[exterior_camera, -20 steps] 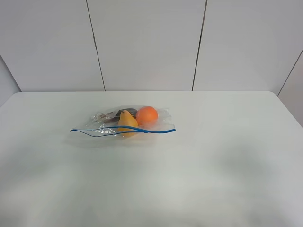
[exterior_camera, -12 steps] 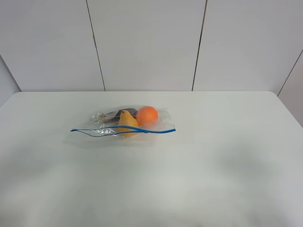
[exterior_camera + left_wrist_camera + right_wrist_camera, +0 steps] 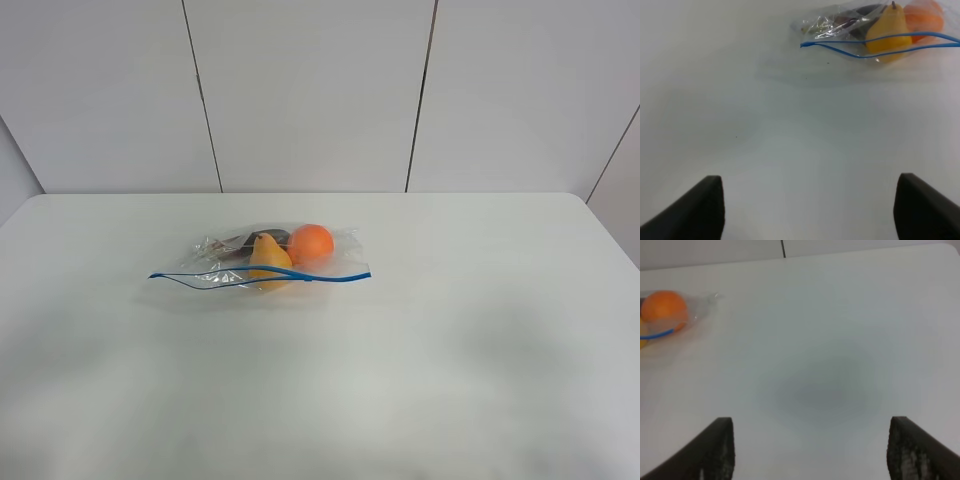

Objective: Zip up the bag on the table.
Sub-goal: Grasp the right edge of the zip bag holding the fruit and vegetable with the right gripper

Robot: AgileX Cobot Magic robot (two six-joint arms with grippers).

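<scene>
The clear crinkly bag lies on the white table, left of centre. An orange ball, a yellow pear shape and a dark item show through it. Its blue zipper strip runs along the near edge and gapes apart at the left. The bag also shows in the left wrist view and, in part, in the right wrist view. My left gripper is open, well short of the bag. My right gripper is open over bare table to the bag's right. Neither shows in the exterior view.
A panelled grey wall stands behind the table's far edge. The table's rounded far right corner is in view.
</scene>
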